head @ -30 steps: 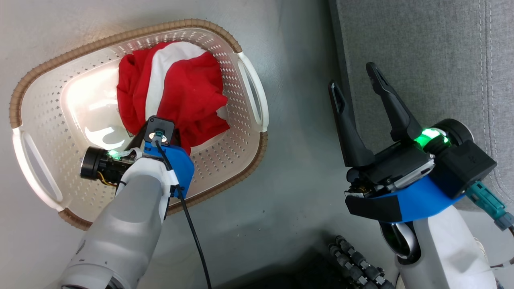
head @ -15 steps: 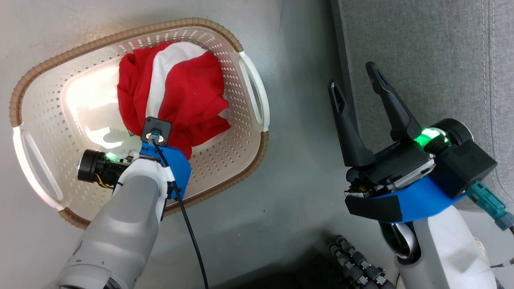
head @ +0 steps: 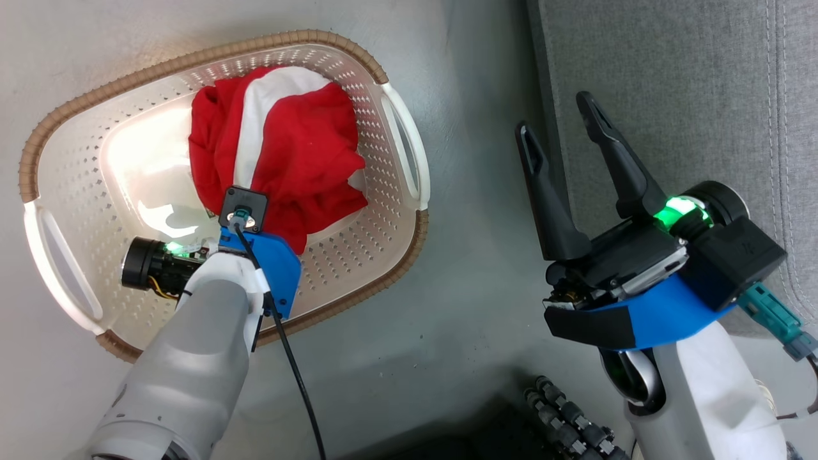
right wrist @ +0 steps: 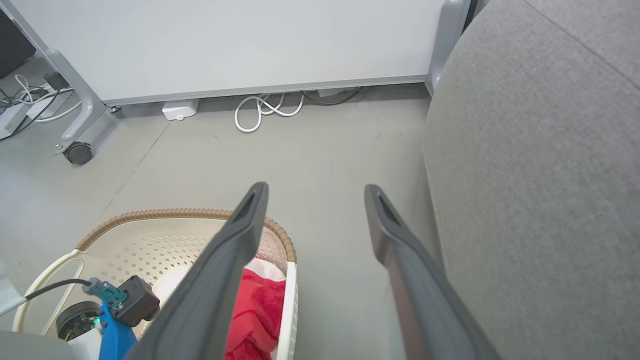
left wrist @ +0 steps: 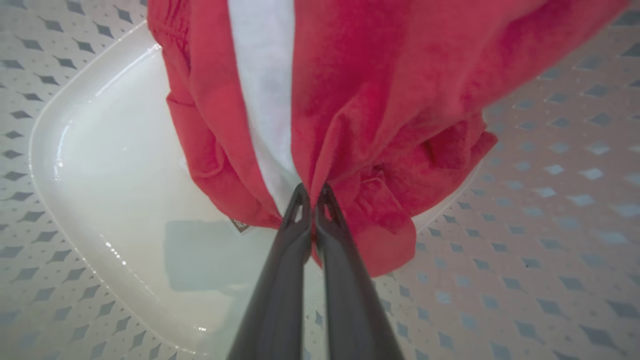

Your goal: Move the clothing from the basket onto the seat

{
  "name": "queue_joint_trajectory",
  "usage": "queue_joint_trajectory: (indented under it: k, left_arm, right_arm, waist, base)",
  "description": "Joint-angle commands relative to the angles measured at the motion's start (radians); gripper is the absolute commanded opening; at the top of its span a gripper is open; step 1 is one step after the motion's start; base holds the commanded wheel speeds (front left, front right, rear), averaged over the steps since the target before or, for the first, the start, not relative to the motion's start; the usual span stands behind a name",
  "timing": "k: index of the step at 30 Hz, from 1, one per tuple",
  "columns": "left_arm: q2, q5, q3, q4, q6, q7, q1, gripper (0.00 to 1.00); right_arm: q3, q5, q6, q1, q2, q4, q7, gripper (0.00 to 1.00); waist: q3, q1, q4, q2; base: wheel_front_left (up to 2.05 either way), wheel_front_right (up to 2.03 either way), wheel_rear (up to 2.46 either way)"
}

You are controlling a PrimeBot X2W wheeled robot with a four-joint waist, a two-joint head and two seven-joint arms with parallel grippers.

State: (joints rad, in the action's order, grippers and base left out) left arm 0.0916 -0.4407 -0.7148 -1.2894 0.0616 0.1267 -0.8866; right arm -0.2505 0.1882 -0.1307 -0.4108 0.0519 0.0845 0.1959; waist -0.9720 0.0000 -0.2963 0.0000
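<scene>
The clothing (head: 287, 147), a bunched red garment with a white stripe, lies in the cream basket (head: 77, 115) on the floor. My left gripper (left wrist: 311, 192) reaches down into the basket and is shut on the near edge of the clothing (left wrist: 380, 100), pinching red cloth right beside the stripe. In the head view the left wrist hides its fingers. My right gripper (head: 556, 131) hovers open and empty above the floor beside the grey seat (head: 677, 83). The right wrist view has the seat (right wrist: 540, 175) to the right of the open right gripper (right wrist: 315, 192) and the basket (right wrist: 200, 217) at lower left.
Grey floor (head: 473, 191) separates the basket from the seat. A white panel on castors (right wrist: 225, 45) stands beyond the basket, with loose white cables (right wrist: 265, 107) under it. Black corrugated hoses (head: 569, 415) lie near my base.
The left gripper has closed on the red cloth and drawn back slightly, pulling the near edge of the clothing with it. The right arm has drifted a little to the left.
</scene>
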Motion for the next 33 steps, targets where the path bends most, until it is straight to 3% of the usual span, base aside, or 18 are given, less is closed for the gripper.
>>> queue_joint_trajectory:
  k: [1,7,16,33]
  left_arm:
    - [0.008,-0.004,0.003,-0.001,-0.008,0.013,-0.017,0.00]
    - [-0.002,-0.015,-0.004,0.001,-0.058,0.070,-0.020,0.00]
    - [-0.026,-0.038,-0.008,0.029,-0.123,0.132,0.053,0.00]
    - [-0.041,0.000,0.017,0.338,-0.157,0.140,0.306,0.00]
  right_arm:
    - [-0.004,0.011,0.000,-0.016,-0.003,-0.004,0.005,1.00]
    - [-0.001,-0.003,0.000,-0.041,-0.002,-0.035,0.014,1.00]
    - [0.002,-0.027,0.000,-0.021,-0.001,-0.106,-0.004,1.00]
    - [0.026,-0.015,0.000,0.150,0.041,-0.195,-0.080,1.00]
  waist:
    - [0.002,0.0000,0.000,0.0000]
    - [0.057,0.0000,0.024,0.0000]
    - [0.248,0.0000,0.084,0.0000]
    - [0.690,0.0000,0.222,0.0000]
  base:
    - [0.00,0.00,0.00]
    - [0.00,0.00,0.00]
    - [0.00,0.00,0.00]
    - [0.00,0.00,0.00]
